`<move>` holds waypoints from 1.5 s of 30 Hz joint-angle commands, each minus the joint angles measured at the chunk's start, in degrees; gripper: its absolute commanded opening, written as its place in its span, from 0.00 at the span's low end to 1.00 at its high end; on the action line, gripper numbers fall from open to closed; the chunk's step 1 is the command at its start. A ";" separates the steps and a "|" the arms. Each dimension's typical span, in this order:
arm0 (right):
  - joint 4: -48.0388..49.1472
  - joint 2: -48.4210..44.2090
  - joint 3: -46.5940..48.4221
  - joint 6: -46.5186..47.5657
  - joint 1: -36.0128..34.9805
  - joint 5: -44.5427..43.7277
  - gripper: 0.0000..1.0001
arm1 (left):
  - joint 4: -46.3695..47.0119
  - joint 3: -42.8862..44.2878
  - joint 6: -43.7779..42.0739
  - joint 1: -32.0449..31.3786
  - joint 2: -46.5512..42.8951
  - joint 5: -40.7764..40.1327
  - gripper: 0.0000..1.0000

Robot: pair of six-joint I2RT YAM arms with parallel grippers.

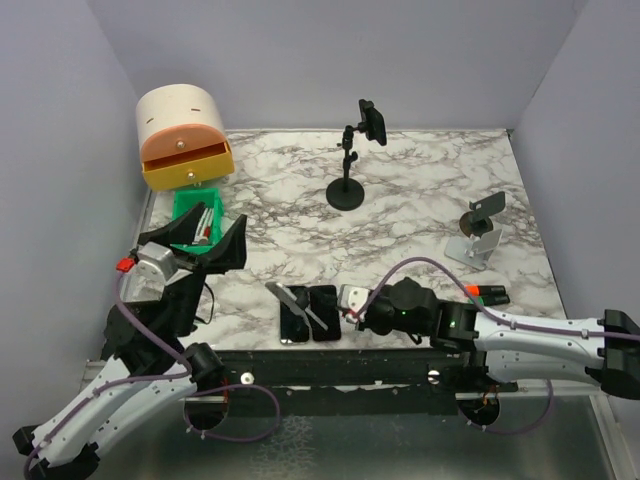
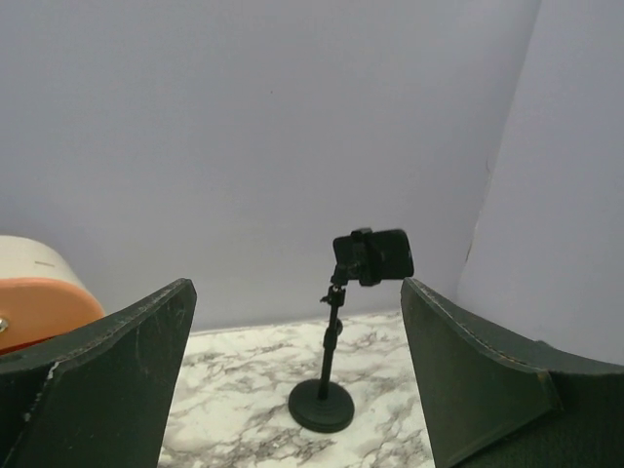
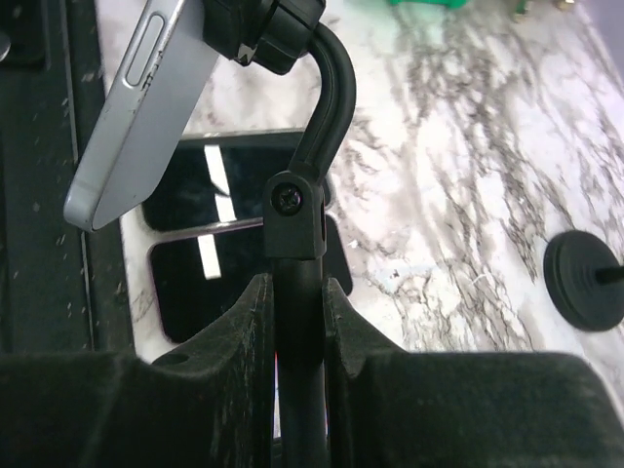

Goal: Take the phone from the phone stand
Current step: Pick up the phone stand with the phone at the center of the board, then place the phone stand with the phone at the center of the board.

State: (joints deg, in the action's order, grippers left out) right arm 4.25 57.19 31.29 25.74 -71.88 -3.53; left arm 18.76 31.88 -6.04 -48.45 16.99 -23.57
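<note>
My right gripper [image 1: 362, 311] [image 3: 297, 288] is shut on the black stem of a phone stand [image 3: 298, 224]. The stand's clamp [image 3: 261, 29] holds a silver phone [image 3: 136, 117] [image 1: 293, 300], tilted, low over the table's near edge. My left gripper [image 1: 218, 248] [image 2: 297, 292] is open and empty at the left. It faces a tall black stand [image 2: 324, 400] [image 1: 346, 192] with a dark phone [image 2: 373, 255] [image 1: 372, 121] clamped on top, far off at the back.
Two black phones [image 1: 310, 318] [image 3: 219, 278] lie flat under the held silver one. A silver stand [image 1: 476, 243] with no phone [image 1: 487, 206] stands at the right. A green bin [image 1: 196, 222] and a cream and orange box [image 1: 183, 135] stand at back left. An orange-tipped tool [image 1: 487, 293] lies near the right arm.
</note>
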 commanded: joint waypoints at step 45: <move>44.08 -28.75 -15.29 -25.19 9.99 17.05 0.00 | 2.77 24.05 36.01 0.19 33.34 67.33 0.76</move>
State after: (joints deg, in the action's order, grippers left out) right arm 40.25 29.63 13.02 1.74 -62.13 12.38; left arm 20.38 54.63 28.23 -48.42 49.78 39.99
